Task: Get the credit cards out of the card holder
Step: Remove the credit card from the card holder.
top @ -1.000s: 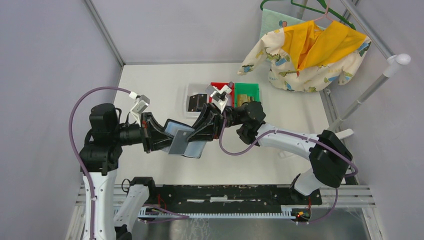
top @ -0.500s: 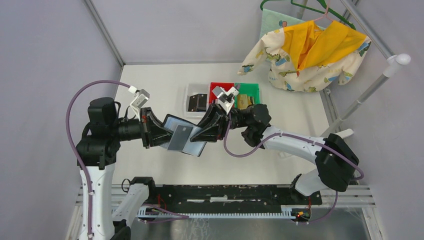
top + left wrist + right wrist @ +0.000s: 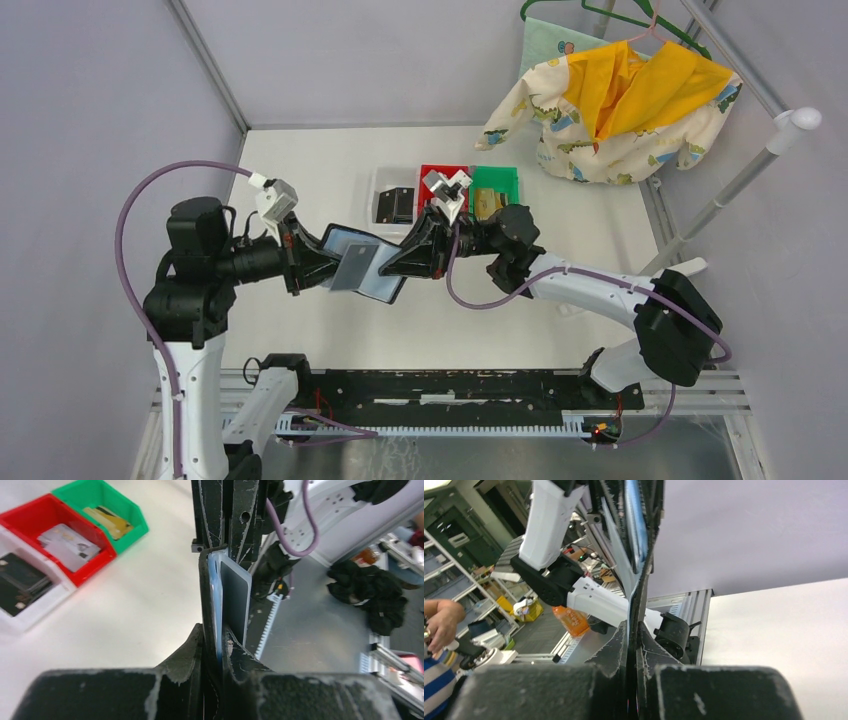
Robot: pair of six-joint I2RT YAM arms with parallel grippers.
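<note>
The left fingers (image 3: 192,650) are clenched on one edge of a small black folding card holder (image 3: 384,283) with a light blue-grey lining, and they hold it in the air, opened flat. The right fingers (image 3: 615,652) press together on the thin black opposite edge of the card holder, with no gap showing between them. Half a second earlier they stood a little wider at that same edge.

A thin silvery-grey plastic credit card (image 3: 352,267) sticks partway out of the lining on the left fingers' side, slanted across the open face. It juts out about as far as it did a second ago.

The card holder hangs above the middle of the white tabletop (image 3: 300,170), between the two arms. Since the earlier views it has shifted slightly toward the far edge and a little to the left. The left arm's shoulder has swung further left with it, and the right arm has drawn back a little.

Near the far edge, three small plastic bins stand in a row, touching side by side and unmoved:
- The white bin (image 3: 372,190) holds a black card (image 3: 395,204).
- The red bin (image 3: 30,517) holds a pale silvery card (image 3: 70,542).
- The green bin (image 3: 135,527) holds a tan-gold card (image 3: 107,517).

At the far right corner a yellow and patterned cream child's garment (image 3: 620,100) hangs on a pink hanger, as before.
</note>
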